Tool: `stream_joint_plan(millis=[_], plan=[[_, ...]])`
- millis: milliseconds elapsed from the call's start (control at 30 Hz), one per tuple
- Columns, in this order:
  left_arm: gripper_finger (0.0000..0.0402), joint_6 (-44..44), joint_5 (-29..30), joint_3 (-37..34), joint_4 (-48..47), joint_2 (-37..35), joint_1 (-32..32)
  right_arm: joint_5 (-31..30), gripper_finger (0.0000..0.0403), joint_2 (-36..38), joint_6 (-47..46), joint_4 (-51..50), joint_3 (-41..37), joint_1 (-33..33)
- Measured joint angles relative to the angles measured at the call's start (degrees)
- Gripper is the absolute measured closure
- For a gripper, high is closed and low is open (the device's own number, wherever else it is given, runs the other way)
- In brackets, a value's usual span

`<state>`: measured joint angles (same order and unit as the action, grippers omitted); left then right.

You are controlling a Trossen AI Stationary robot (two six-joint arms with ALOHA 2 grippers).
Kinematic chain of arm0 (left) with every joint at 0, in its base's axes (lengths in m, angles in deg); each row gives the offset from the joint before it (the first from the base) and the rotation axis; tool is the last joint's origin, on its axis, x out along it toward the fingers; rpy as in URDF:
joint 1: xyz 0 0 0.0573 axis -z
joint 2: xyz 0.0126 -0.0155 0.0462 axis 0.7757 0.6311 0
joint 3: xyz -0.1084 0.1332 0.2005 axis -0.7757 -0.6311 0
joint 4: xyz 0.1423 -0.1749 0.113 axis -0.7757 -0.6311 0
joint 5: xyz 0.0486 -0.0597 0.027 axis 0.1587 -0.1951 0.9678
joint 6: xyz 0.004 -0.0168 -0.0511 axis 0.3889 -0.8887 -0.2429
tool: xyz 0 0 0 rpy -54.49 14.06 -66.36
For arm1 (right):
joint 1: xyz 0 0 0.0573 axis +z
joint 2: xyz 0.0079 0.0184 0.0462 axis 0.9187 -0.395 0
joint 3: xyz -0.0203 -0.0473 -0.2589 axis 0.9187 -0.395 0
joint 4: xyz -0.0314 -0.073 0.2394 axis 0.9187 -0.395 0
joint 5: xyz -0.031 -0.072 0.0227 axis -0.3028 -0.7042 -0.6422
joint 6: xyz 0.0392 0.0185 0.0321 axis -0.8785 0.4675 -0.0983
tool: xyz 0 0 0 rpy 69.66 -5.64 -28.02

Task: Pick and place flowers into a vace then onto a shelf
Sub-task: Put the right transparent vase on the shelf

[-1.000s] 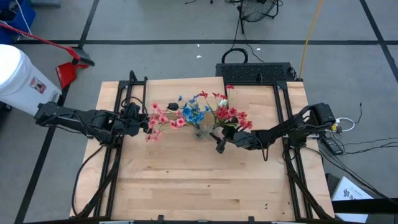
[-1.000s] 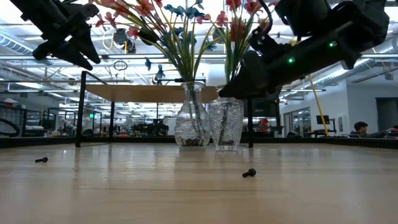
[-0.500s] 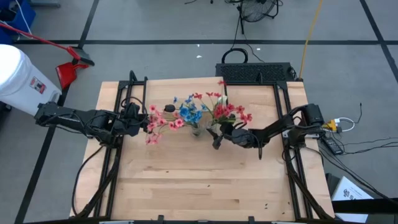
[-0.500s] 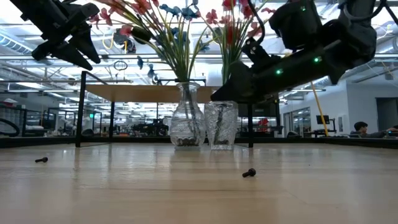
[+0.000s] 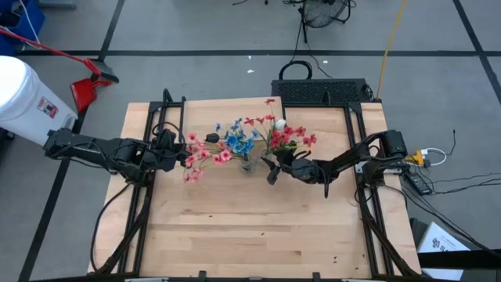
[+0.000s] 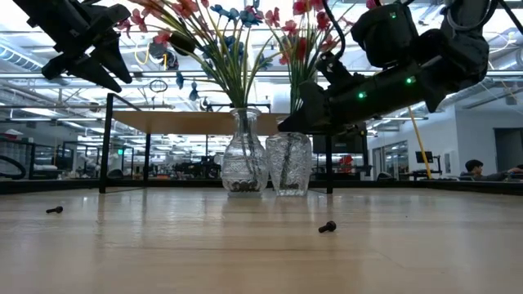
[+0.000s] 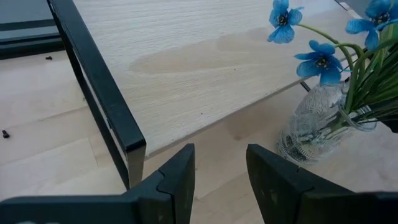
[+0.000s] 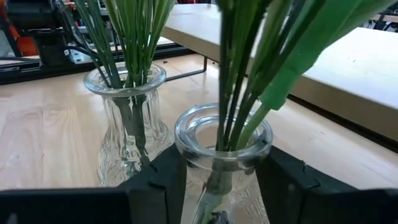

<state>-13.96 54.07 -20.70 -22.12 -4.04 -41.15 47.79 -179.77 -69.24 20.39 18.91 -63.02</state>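
Observation:
Two clear glass vases stand side by side in front of the shelf (image 6: 196,122), a pale plank on black legs. The left vase (image 6: 244,159) holds the blue and pink-red flowers (image 5: 227,145). The right vase (image 6: 288,163) holds the red bunch with a white bud (image 5: 282,135). My right gripper (image 8: 217,186) is shut on this right vase. My left gripper (image 7: 219,180) is open and hovers high at the table's left, beside the pink blossoms (image 5: 196,160), touching nothing. My right gripper holds the right vase by its upper body just under the thick rim (image 8: 224,134), pinched between the two fingers (image 8: 155,180), one on each side. The fingers come level from the table's right. The vase is upright, its base at table height close beside the other vase.
The shelf's black legs (image 7: 106,106) stand at both sides of the vases, and the plank (image 8: 348,68) lies just behind them. Two small black screws (image 6: 327,227) (image 6: 54,210) lie on the near tabletop. The near half of the table (image 5: 258,235) is bare wood.
My right gripper has moved the red-flower vase toward the table's left and a little toward the far edge, keeping it upright. The neighbouring vase with the blue and pink flowers has shifted slightly left with it. The left arm has kept still.

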Motion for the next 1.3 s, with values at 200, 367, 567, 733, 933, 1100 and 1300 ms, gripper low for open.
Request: stream_joint_plan(millis=[200, 367, 567, 733, 933, 1100, 1300], plan=[[0.0254, 0.0, 0.0, 0.0, -0.1, 0.0, 0.0, 0.2, 0.0255, -0.1, -0.5, 1.2, -0.1, 0.0], [0.0254, 0.0, 0.0, 0.0, -0.1, 0.0, 0.0, 0.6, 0.0255, 0.9, -0.4, 3.4, -0.2, 0.9], [0.0254, 0.2, 0.0, 0.0, -0.1, 0.0, 0.0, -4.2, 0.0255, 6.2, 4.6, 1.7, -0.2, 3.1], [0.0254, 0.9, 0.0, 0.0, -0.2, 0.0, 0.0, -5.8, 0.0255, 12.5, 5.3, -6.7, -0.2, 3.4], [0.0254, 0.9, 0.0, 0.0, -0.2, 0.0, 0.0, -7.5, 0.0255, 19.9, 6.7, -12.1, -0.2, 3.1], [0.0254, 1.3, 0.1, 0.0, -0.2, 0.0, 0.0, -8.6, 0.0255, 24.4, 9.1, -13.7, -0.1, 2.7], [0.0254, 1.2, 0.3, 0.0, -0.2, 0.0, 0.0, -8.6, 0.0255, 27.4, 10.1, -15.2, -0.1, 1.6]])
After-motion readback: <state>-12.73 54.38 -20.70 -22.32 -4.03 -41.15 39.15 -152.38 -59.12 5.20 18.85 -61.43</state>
